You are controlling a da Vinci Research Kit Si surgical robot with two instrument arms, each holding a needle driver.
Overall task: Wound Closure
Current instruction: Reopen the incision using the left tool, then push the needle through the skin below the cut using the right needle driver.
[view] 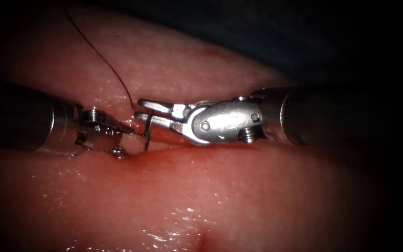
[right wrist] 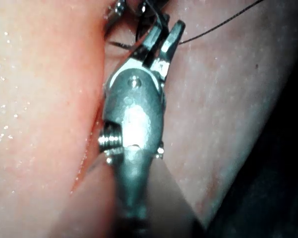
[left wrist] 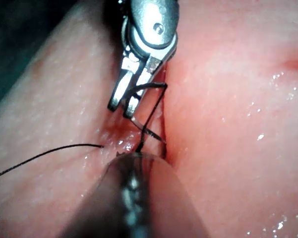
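The tissue point(view: 220, 196) lies wet and glistening under both tools, and its cut point(view: 201, 145) runs crosswise beneath and between the two tool tips, with red fluid point(view: 164, 156) pooled along it just below the left pincer. The right pincer point(view: 142, 111) reaches in over the cut with its two jaws a little apart; in the left wrist view point(left wrist: 120, 106) and the right wrist view point(right wrist: 164, 30) the gap between them shows plainly, and the needle passes just at their tips, though whether they touch it cannot be told. The left pincer point(view: 129, 131) comes in opposite, its jaws drawn together to a fine point that meets the thread; it appears to be clamped on the thread, tip to tip with the right pincer. The needle point(view: 147, 135) stands as a thin dark curve between the two pincers, just below the right pincer's lower jaw, with its lower end down at the cut; in the left wrist view point(left wrist: 149, 113) it arcs over the cut's edge. The thread point(view: 103, 58) runs from beside the right pincer's upper jaw up and away across the tissue behind both tools.
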